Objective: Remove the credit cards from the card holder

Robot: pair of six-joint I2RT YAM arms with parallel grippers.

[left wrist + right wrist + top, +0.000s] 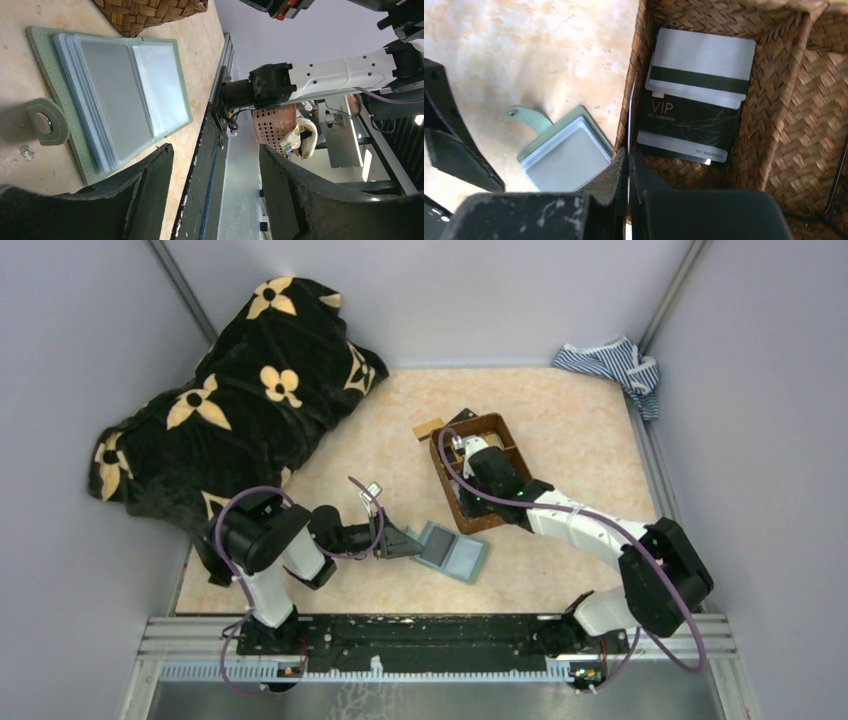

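We take the woven basket (pixel 512 445) as our mark. The card holder (pixel 452 552) lies open and flat on the table (pixel 570 420), just beside the basket's near left corner. Its clear sleeves face up and its green border shows all round. Its strap tab (pixel 45 121) with a metal snap juts from the edge away from the basket. The left gripper (pixel 215 150) sits low on the holder's far side from the basket, with its fingers spread wide and nothing between them; the gap frames the table's near edge and the rail. The right gripper (pixel 628 160) hangs over the basket's left compartment with its fingers pressed together. A credit card (pixel 629 110), seen edge-on as a thin line, runs up from between them along the compartment's left wall. We read it as pinched, though only its edge shows. Flat on that compartment's floor lie grey striped cards (pixel 701 60), overlapping a black VIP card (pixel 689 125); together they fill most of the space between the wall and the divider. Past the basket's far end, a gold card (pixel 428 427) and a dark card (pixel 465 416) poke out. To the basket's right a broad stretch of tabletop runs to a striped cloth (pixel 610 365) in the corner. To its left a narrower strip runs to a black flowered blanket (pixel 230 400).
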